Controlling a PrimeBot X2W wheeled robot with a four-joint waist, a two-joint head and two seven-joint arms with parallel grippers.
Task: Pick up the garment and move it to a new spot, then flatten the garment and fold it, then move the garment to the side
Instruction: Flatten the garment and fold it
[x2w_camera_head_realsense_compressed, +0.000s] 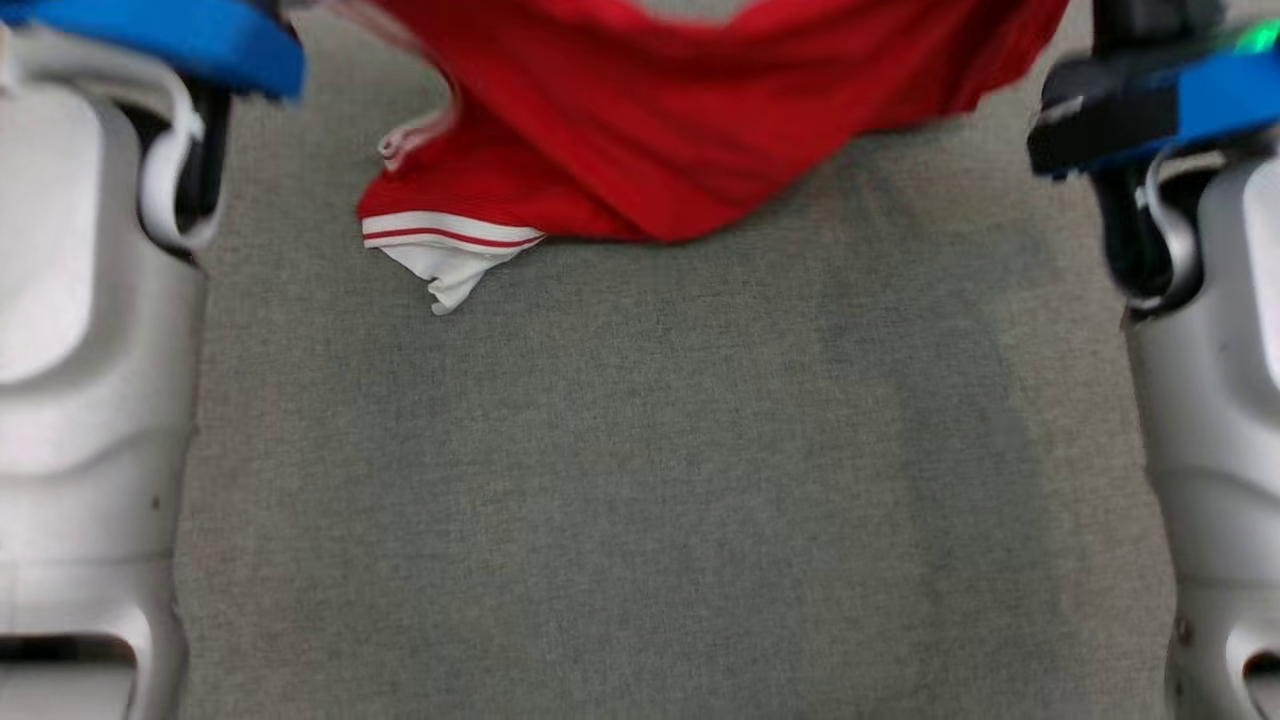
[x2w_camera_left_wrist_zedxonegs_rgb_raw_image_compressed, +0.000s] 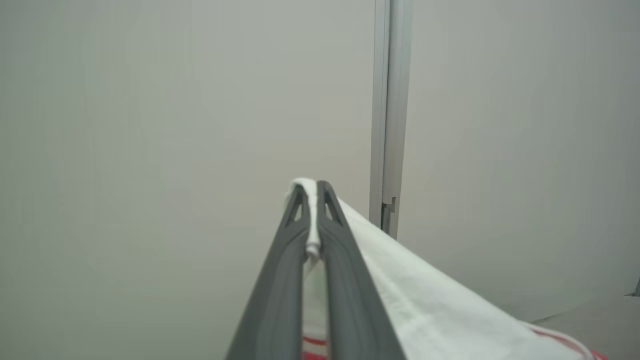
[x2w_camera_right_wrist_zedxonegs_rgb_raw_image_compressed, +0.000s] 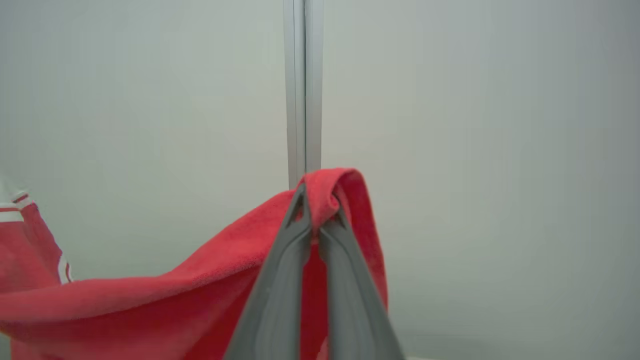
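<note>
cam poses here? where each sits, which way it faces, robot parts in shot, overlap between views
Head view: on the head, looking down at the grey surface, garment hanging at top; left forearm and right forearm at the edges.
Left wrist view: on the left wrist, facing a pale wall; left gripper fingers shut on the garment's white trim.
Right wrist view: on the right wrist, facing a pale wall too; right gripper fingers shut on red cloth.
Shared: both wrist views show a metal post; all three, the garment.

Grey-green fabric surface (x2w_camera_head_realsense_compressed: 640, 480); pale wall (x2w_camera_left_wrist_zedxonegs_rgb_raw_image_compressed: 150, 125), vertical metal strip (x2w_camera_right_wrist_zedxonegs_rgb_raw_image_compressed: 302, 90).
</note>
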